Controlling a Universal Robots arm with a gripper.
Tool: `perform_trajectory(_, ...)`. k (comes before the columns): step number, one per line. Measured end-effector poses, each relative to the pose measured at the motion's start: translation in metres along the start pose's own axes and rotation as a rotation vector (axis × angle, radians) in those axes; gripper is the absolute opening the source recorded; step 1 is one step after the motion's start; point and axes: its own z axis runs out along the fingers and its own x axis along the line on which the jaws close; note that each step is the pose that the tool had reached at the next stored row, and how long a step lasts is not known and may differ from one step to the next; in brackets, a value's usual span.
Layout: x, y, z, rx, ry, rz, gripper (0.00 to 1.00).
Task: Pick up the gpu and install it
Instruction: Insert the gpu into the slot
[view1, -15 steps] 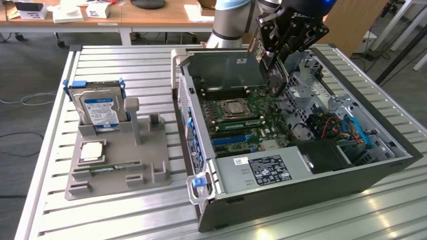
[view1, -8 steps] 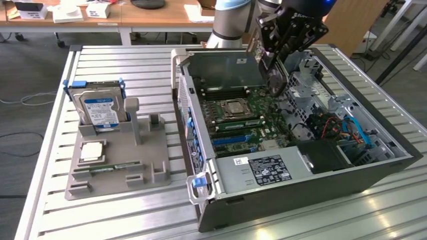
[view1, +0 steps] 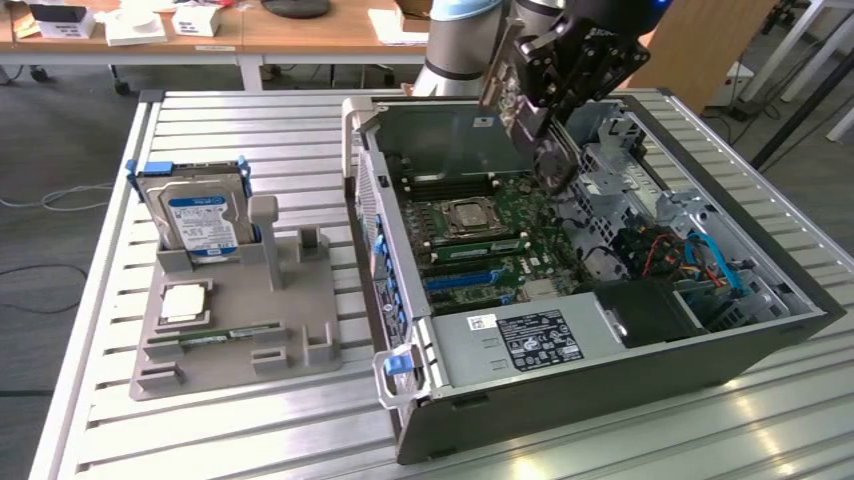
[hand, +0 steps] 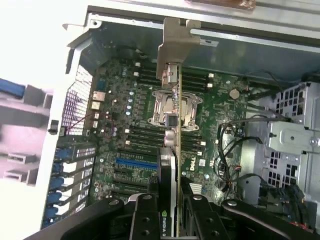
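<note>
The end effector (hand: 172, 202) is clenched on the gpu (hand: 173, 125), which hangs edge-on over the motherboard (hand: 120, 145) inside the open computer case (view1: 601, 390), at about 1 o'clock from the processor socket (view1: 467, 215) in the exterior view. Its metal bracket (hand: 176, 47) points toward the case's far side wall.

To seat it well, I'd say keep the gpu upright and square to the board, line up its lower edge along 1 slot, and stay off the loose cables (hand: 235, 145). The contact edge is hidden from both cameras. The fingers cover part of the gpu, and I cannot tell which slot lies beneath it.
</note>
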Motion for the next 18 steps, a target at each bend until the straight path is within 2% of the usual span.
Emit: perform_trajectory(18, 0.0000, -0.0003, 0.0018, 0.0064, 0.0501, -0.314, 0.27)
